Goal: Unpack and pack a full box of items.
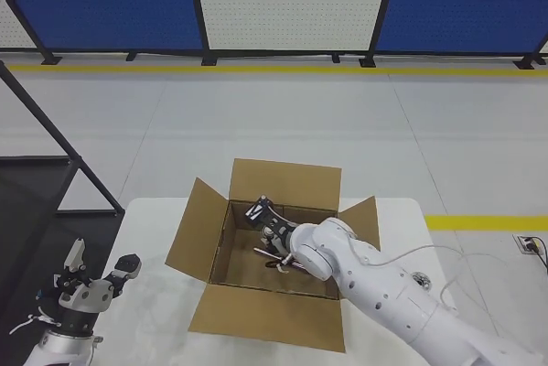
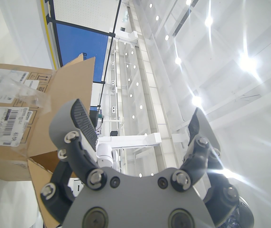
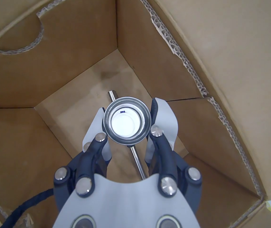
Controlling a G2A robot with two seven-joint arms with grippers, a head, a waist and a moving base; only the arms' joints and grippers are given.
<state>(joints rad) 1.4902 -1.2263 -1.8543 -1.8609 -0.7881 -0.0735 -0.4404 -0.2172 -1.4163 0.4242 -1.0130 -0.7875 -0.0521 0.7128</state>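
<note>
Right gripper [image 3: 126, 116] is down inside the open cardboard box [image 1: 272, 318], fingers closed onto the sides of a small metal can [image 3: 123, 122]. The can stands upright with its round rim and white centre facing up at the wrist. It is held up off the box floor, about mid-height in the box. A thin metal rod [image 3: 138, 161] runs under the can along the box floor; cannot tell if it is joined to the can or loose. The can is probably rigid and light, with smooth curved sides that are likely slippery, so a grip across the widest part of the body below the rim looks right, roughly where the fingers are now. If the rod is separate it is stiff, thin and lies flat, so likely awkward to pinch; taking it at mid-length across its width seems best. Box walls are corrugated and will flex if bumped. Left gripper [image 1: 100, 261] is at the near left of the table [image 1: 159, 302], well apart from the box, pointing up with fingers spread and holding nothing. Count: one box with four flaps [image 1: 284, 176] open, one can, one rod, no other items seen in the box.
</note>
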